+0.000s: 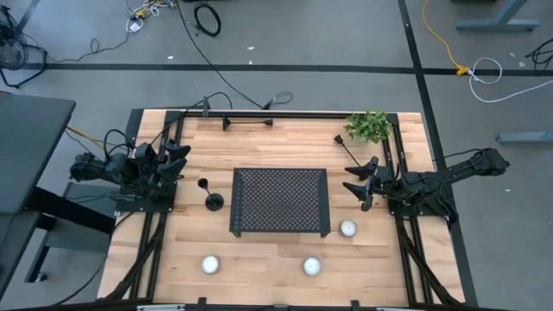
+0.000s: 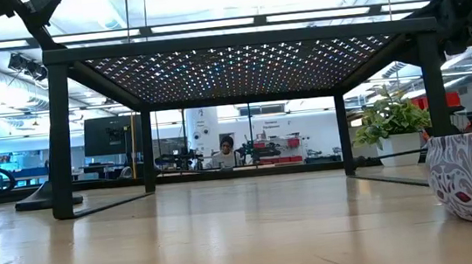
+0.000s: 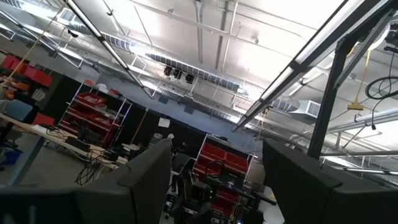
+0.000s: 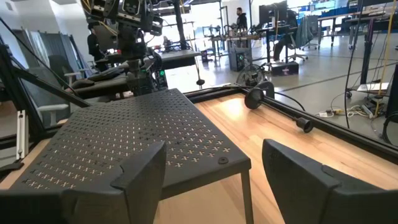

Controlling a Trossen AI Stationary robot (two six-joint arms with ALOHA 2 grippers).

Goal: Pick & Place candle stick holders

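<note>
One black candle stick holder (image 1: pixel 212 197) stands on its round base just left of the black perforated tray (image 1: pixel 280 200). A second holder (image 1: pixel 249 122) lies on its side along the table's far edge; it also shows in the right wrist view (image 4: pixel 277 109). A third holder (image 1: pixel 348 150) lies at the right, near the plant. My right gripper (image 1: pixel 357 180) is open and empty at the tray's right side, just near of the third holder, pointing across the tray (image 4: pixel 137 143). My left gripper (image 1: pixel 177 162) is open and empty at the table's left edge, tipped upward toward the ceiling.
Three small white round candles lie near the front: one by the tray's right front corner (image 1: pixel 348 228), two along the near edge (image 1: pixel 210 263) (image 1: pixel 312 266). A potted green plant (image 1: pixel 370 126) stands at the far right corner. A black frame rail runs along the far edge.
</note>
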